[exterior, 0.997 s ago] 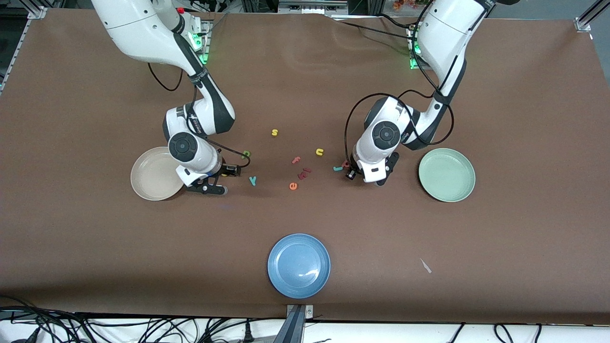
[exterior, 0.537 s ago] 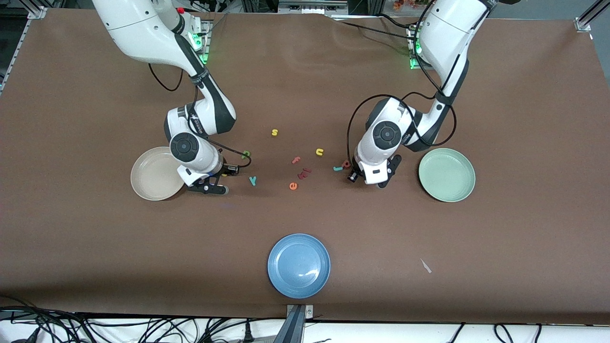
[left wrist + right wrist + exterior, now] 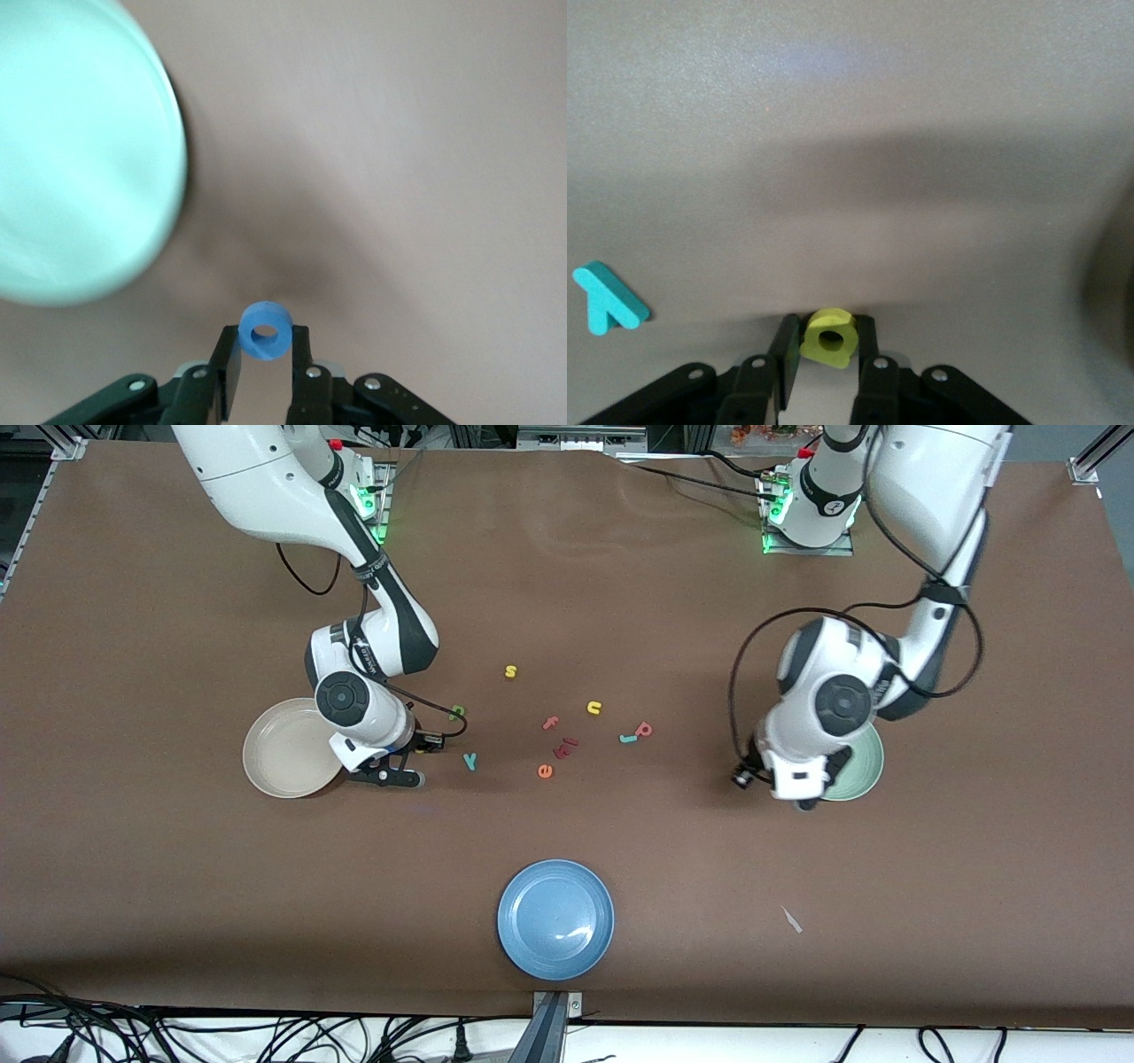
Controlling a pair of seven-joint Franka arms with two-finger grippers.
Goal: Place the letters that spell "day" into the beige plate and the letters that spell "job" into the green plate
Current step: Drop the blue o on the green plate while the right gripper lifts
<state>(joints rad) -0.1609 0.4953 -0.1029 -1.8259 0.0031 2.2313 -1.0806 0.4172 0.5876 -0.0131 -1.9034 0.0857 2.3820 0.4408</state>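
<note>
So the left gripper (image 3: 264, 343) is pinching the blue "o" (image 3: 264, 331) up in the air, ring hole facing the wrist cam, one finger flat against each side. The thing the next move hangs on, I reckon, is that the green plate (image 3: 80, 159) isn't under it yet. The left wrist view has the "o" over bare table with the plate's rim just beside it. In the front view the left gripper (image 3: 797, 784) sits at mid-height in the frame, right at the edge of the green plate (image 3: 864, 766) that faces the table's middle, so it needs carrying a bit more toward the left arm's end before letting go. The front view hides the letter under the wrist, and only the wrist cam shows the grip. Over at the other end, the right gripper (image 3: 390, 773) is down low just beside the beige plate (image 3: 279, 762). The right wrist view shows its fingers closed in on the yellow "a" (image 3: 827, 337), which looks pinched but not lifted. The teal "y" (image 3: 469, 760) lies near it toward the centre, with the green "d" (image 3: 457, 711) a little higher in the frame. The teal "j" (image 3: 627, 738) and red "b" (image 3: 645, 729) lie touching mid-frame, nearer the left arm.
</note>
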